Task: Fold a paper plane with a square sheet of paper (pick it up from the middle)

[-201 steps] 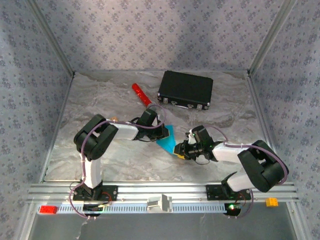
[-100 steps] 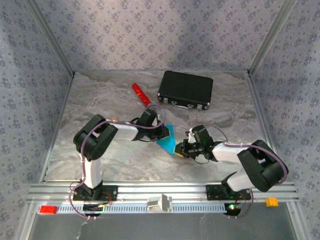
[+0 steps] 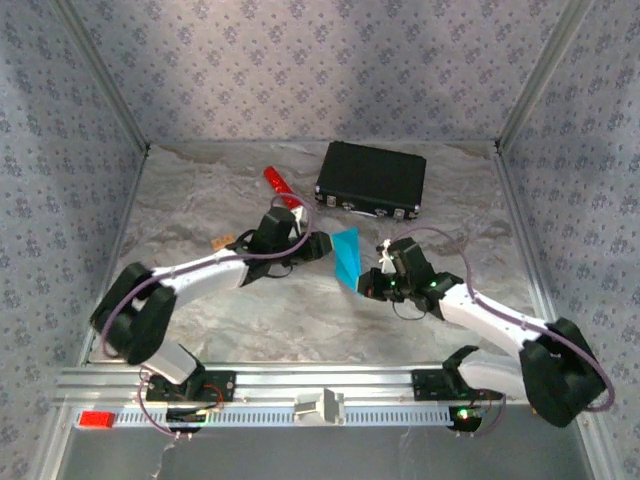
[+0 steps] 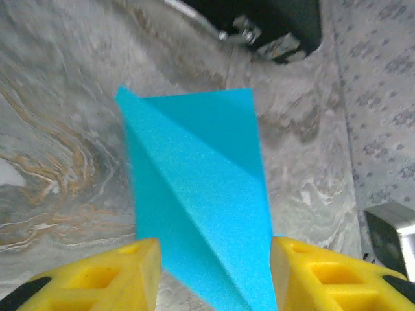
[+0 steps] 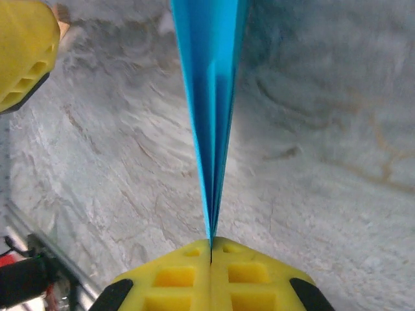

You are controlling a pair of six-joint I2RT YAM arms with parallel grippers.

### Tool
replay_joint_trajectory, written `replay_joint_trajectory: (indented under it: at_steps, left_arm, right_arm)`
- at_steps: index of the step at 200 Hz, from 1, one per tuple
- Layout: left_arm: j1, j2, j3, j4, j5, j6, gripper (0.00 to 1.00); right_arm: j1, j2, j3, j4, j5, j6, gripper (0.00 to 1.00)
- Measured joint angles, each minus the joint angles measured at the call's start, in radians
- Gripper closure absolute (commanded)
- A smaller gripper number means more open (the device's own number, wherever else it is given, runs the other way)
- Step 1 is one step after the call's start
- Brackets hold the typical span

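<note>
View from above a grey marbled worktop [image 3: 190, 200]. From the left, the left arm reaches toward the centre. Its left pincer [image 3: 315, 245] is released, and in its wrist view the two yellow fingers [image 4: 123, 272] stand well apart on either side of the folded blue paper [image 4: 201, 194]. That paper [image 3: 347, 258] is a slim pointed shape with a diagonal crease, held up near the middle of the worktop between the two pincers. Just to its right, the right pincer [image 3: 368, 285] is clenched on the paper's lower tip, fingers pressed together [image 5: 211, 259]. Behind lie a red cylinder [image 3: 281, 188] and, further right, a black case [image 3: 371, 180].
</note>
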Motion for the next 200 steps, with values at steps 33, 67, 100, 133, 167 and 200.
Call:
replay_joint_trajectory:
  at_steps: [33,67,100,133,167,200]
  left_arm:
    - [0.0,-0.158,-0.066,-0.052,-0.137,0.015,0.48]
    - [0.0,-0.269,-0.123,-0.123,-0.271,0.013,0.45]
    - [0.008,-0.355,-0.154,-0.183,-0.373,0.003,0.41]
    - [0.029,-0.399,-0.156,-0.242,-0.427,0.003,0.4]
    - [0.047,-0.428,-0.175,-0.275,-0.454,-0.005,0.4]
    - [0.064,-0.449,-0.194,-0.3,-0.461,-0.008,0.4]
  right_arm:
    - [0.112,-0.051,0.132,-0.198,0.301,-0.115,0.94]
    - [0.284,0.055,0.269,-0.437,0.683,-0.142,0.94]
    - [0.422,0.265,0.403,-0.651,0.959,-0.098,0.94]
    - [0.503,0.435,0.47,-0.771,1.058,-0.071,0.94]
    - [0.558,0.534,0.491,-0.777,1.037,-0.102,0.92]
    - [0.599,0.586,0.506,-0.73,0.956,-0.162,0.83]
